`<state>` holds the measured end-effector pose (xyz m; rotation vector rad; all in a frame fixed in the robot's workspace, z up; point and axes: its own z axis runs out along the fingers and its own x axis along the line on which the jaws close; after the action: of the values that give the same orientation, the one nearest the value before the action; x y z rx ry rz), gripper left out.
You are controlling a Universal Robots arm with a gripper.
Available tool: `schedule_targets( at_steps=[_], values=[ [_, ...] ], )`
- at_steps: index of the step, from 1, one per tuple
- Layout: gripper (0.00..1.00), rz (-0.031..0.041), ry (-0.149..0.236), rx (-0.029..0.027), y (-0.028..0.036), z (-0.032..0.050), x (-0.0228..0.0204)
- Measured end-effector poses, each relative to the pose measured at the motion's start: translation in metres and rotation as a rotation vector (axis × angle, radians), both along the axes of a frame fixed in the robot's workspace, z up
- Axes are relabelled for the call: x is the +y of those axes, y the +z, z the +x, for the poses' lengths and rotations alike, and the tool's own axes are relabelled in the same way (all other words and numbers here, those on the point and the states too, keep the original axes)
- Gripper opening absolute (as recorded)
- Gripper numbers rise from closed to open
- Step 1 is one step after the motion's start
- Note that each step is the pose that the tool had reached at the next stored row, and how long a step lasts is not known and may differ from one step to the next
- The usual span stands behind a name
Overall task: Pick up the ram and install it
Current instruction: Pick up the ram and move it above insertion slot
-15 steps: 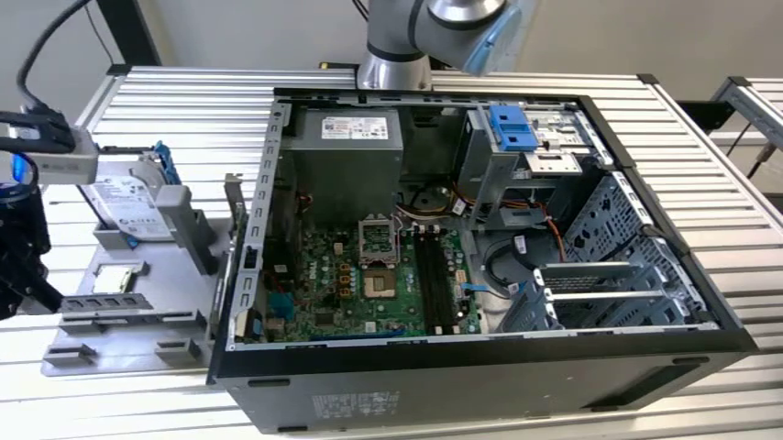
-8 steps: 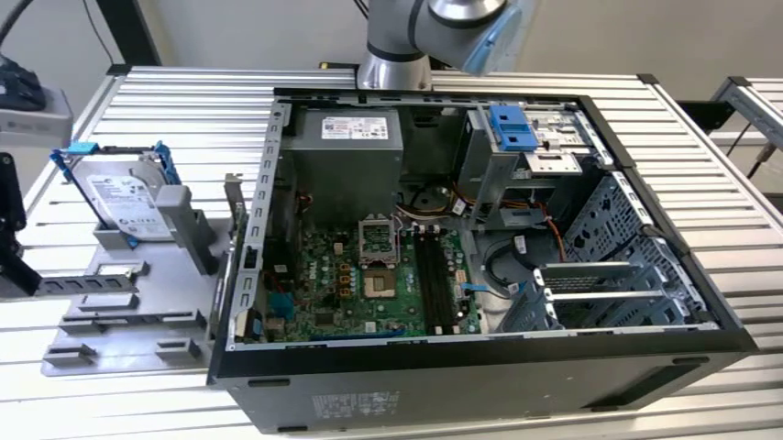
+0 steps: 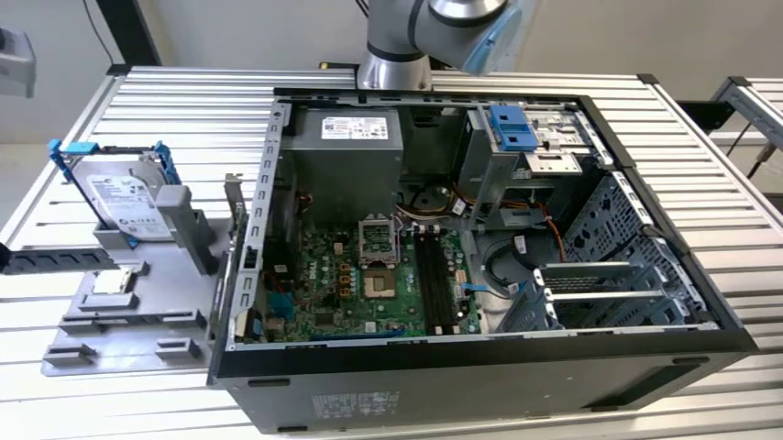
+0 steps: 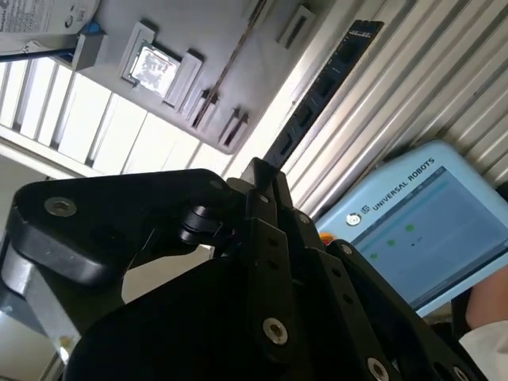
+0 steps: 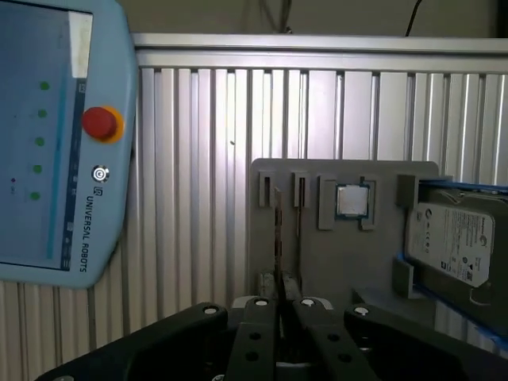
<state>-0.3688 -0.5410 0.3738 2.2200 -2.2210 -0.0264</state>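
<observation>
The ram [image 3: 61, 259] is a long dark stick held level above the left part of the grey fixture [image 3: 135, 321], running off the exterior view's left edge. In the second wrist view the ram [image 4: 321, 87] reaches away from my gripper [image 4: 266, 178] over the ribbed table. In the first wrist view the ram [image 5: 278, 238] is edge-on, a thin line rising from between the black fingers [image 5: 255, 317]. My gripper [image 5: 278, 300] is shut on the ram's near end. The arm [image 3: 410, 37] rises behind the case.
The open computer case [image 3: 490, 371] lies on the table with its motherboard [image 3: 355, 284] and dark memory slots [image 3: 431, 270] exposed. On the fixture sit a silver hard drive [image 3: 123, 206] and a square processor [image 3: 113, 281]. A blue teach pendant [image 5: 48, 159] lies on the table beside the fixture.
</observation>
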Motion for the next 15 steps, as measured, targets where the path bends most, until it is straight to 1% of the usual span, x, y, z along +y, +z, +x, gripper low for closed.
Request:
schedule_targets(
  at_steps=[5, 7, 15],
  values=[
    [0.00, -0.0002, 0.000, 0.0002, 0.0216, 0.0000, 0.0000],
    [0.00, 0.0008, 0.000, -0.0002, 0.0217, 0.0000, 0.0000],
    [0.00, 0.0008, 0.000, 0.0000, 0.0219, 0.0000, 0.0000]
  ],
)
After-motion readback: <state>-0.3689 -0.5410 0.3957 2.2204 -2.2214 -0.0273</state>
